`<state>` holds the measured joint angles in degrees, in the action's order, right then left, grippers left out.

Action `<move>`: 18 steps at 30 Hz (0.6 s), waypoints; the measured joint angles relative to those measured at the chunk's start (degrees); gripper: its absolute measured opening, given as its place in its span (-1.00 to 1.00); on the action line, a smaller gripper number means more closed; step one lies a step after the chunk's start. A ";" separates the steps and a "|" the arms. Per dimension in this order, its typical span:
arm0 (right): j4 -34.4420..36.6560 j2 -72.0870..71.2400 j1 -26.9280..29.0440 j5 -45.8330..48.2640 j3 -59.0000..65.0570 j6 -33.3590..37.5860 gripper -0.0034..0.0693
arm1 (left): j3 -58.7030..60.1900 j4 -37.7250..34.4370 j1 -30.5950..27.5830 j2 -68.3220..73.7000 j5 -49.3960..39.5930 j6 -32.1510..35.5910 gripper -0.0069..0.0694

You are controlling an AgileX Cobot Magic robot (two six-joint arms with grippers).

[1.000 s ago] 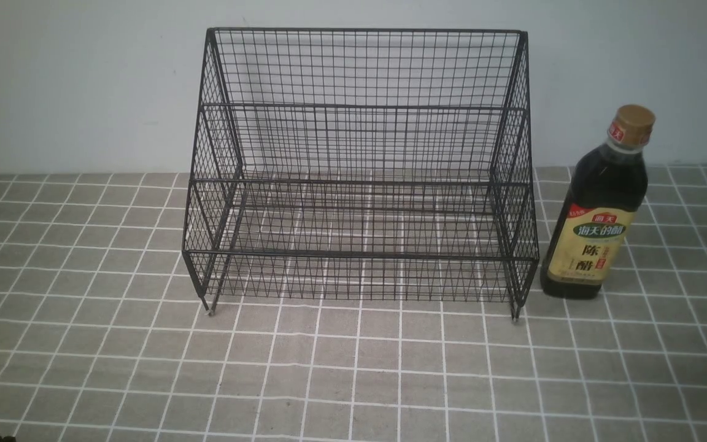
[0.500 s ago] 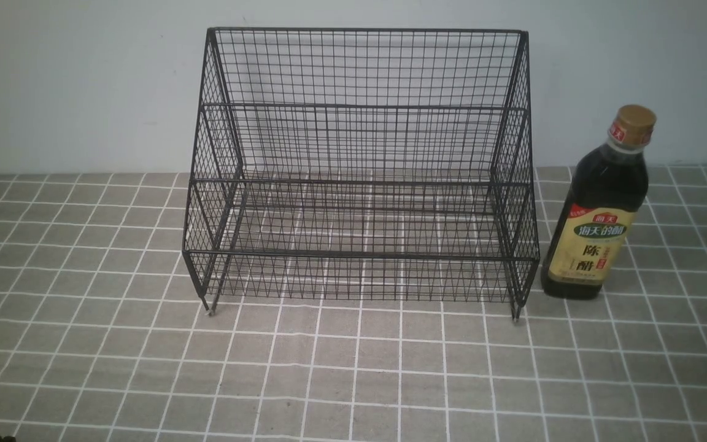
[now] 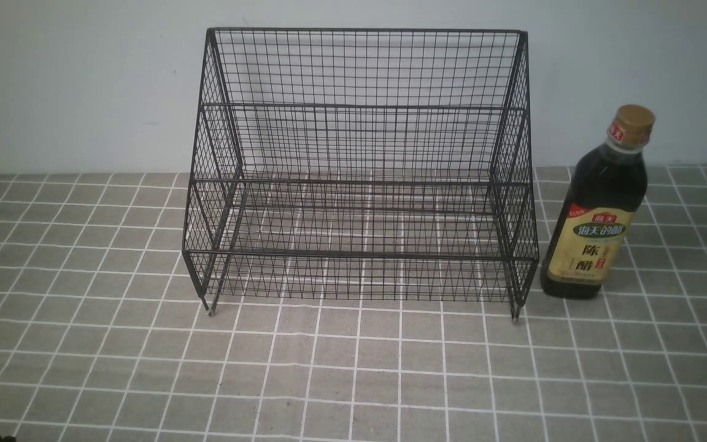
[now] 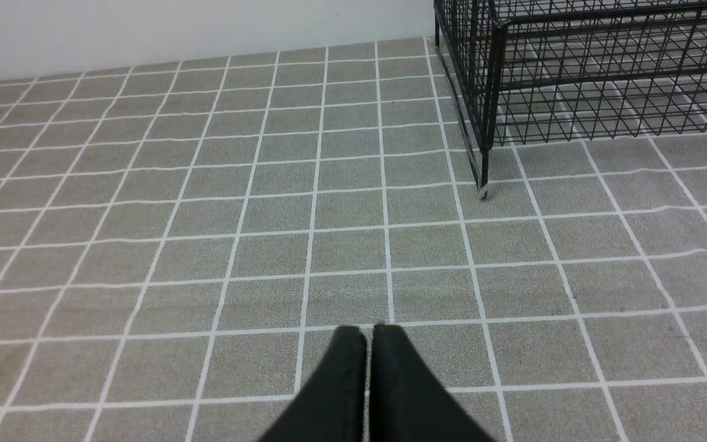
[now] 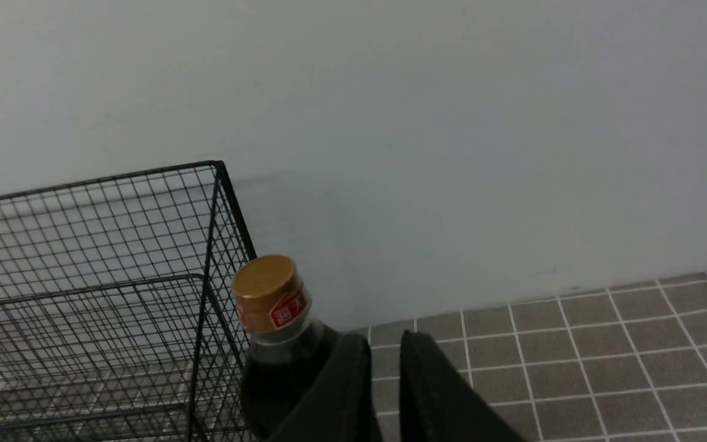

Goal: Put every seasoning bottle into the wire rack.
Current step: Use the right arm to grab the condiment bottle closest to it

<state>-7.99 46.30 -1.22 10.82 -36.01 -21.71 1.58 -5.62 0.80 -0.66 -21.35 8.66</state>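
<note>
The seasoning bottle (image 3: 596,209) stands upright on the checked cloth, just right of the wire rack (image 3: 359,178); it has dark liquid, a tan-gold cap and a yellow label. The rack holds nothing. Neither gripper shows in the front view. In the left wrist view my left gripper (image 4: 368,328) is shut and empty, low over the cloth, with the rack's front left foot (image 4: 483,191) ahead of it. In the right wrist view my right gripper (image 5: 383,341) has its jaws a little apart and empty, still some way short of the bottle (image 5: 270,301), apart from it, with the rack (image 5: 83,276) beyond.
A pale wall (image 3: 83,86) rises right behind the rack and bottle. The grey checked cloth (image 3: 353,380) covers the table in front of the rack. A small dark bit shows at the bottom left corner of the front view (image 3: 0,438).
</note>
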 joint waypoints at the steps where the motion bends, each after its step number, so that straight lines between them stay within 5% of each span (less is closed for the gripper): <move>1: 0.00 4.48 -0.66 0.53 -3.64 0.00 -0.62 | 0.00 0.00 0.00 0.00 0.00 0.00 -0.84; 12: -0.01 18.18 -10.27 7.12 -17.69 2.05 -0.17 | 0.00 0.00 0.00 0.00 0.00 0.00 -0.84; 18: -1.35 24.33 -10.31 5.77 -20.03 2.88 0.36 | 0.00 0.00 0.00 0.00 0.00 0.00 -0.84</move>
<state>-9.34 70.64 -11.53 16.59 -56.05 -18.83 1.58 -5.62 0.80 -0.66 -21.35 8.66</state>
